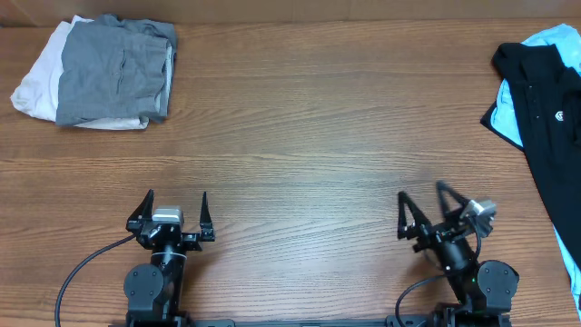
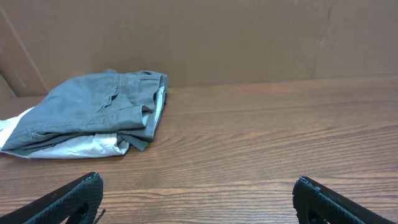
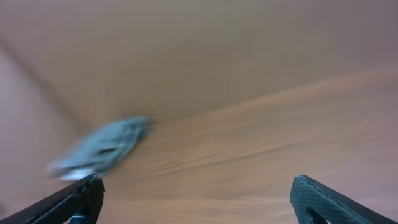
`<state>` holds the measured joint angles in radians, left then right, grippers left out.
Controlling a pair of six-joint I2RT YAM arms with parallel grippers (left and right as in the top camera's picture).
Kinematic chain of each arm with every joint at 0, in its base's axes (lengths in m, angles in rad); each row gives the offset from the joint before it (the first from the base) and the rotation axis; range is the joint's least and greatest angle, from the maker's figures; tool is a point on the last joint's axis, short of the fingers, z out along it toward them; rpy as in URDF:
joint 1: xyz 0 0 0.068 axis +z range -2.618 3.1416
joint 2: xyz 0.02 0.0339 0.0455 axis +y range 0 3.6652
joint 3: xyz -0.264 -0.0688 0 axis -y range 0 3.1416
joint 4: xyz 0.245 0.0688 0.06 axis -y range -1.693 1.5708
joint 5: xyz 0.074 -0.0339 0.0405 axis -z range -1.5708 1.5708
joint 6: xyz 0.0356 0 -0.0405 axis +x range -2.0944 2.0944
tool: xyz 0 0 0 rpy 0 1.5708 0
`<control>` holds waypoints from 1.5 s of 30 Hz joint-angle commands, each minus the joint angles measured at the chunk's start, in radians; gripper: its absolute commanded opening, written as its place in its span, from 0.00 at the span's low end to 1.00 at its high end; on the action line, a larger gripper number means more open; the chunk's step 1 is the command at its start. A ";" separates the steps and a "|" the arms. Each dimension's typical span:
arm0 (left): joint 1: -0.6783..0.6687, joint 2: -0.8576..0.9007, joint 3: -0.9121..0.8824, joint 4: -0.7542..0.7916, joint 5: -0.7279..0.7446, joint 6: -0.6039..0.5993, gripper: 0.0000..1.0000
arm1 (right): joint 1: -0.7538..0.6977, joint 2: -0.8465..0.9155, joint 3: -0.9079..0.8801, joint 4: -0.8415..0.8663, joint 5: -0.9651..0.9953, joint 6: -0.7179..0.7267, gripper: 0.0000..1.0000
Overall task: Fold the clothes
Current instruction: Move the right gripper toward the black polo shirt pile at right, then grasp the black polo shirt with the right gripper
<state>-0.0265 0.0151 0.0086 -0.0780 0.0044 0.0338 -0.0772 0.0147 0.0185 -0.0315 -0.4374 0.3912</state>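
A black short-sleeved shirt (image 1: pixel 556 118) with a small white logo lies crumpled at the table's right edge, on top of a light blue garment (image 1: pixel 505 113). A folded grey garment (image 1: pixel 113 71) rests on a white one (image 1: pixel 36 80) at the far left; the pile also shows in the left wrist view (image 2: pixel 93 112) and, blurred, in the right wrist view (image 3: pixel 102 149). My left gripper (image 1: pixel 176 207) is open and empty near the front edge; its fingertips show in the left wrist view (image 2: pixel 196 186). My right gripper (image 1: pixel 424 202) is open and empty, left of the black shirt.
The brown wooden table (image 1: pixel 309 118) spans the view. A brown wall stands behind the table's far edge (image 2: pixel 249 37). Cables run from both grippers at the front edge.
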 commanded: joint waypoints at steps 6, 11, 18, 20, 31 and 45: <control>-0.005 -0.009 -0.003 0.000 0.011 0.019 1.00 | -0.003 -0.010 -0.010 0.104 -0.218 0.424 1.00; -0.005 -0.009 -0.003 0.000 0.011 0.019 1.00 | -0.003 -0.010 0.010 0.341 -0.205 0.456 1.00; -0.005 -0.009 -0.003 0.000 0.011 0.019 1.00 | -0.003 0.129 0.312 0.261 0.014 0.233 1.00; -0.005 -0.009 -0.003 0.000 0.011 0.019 1.00 | -0.003 0.224 0.421 0.175 0.032 0.131 1.00; -0.005 -0.009 -0.003 0.000 0.011 0.019 1.00 | -0.009 1.156 1.274 -0.515 0.503 -0.294 1.00; -0.005 -0.009 -0.003 0.000 0.011 0.019 1.00 | -0.097 1.798 1.600 -0.656 0.882 -0.417 1.00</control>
<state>-0.0269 0.0151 0.0086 -0.0772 0.0074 0.0338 -0.1307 1.7962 1.5745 -0.7185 0.3489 0.0444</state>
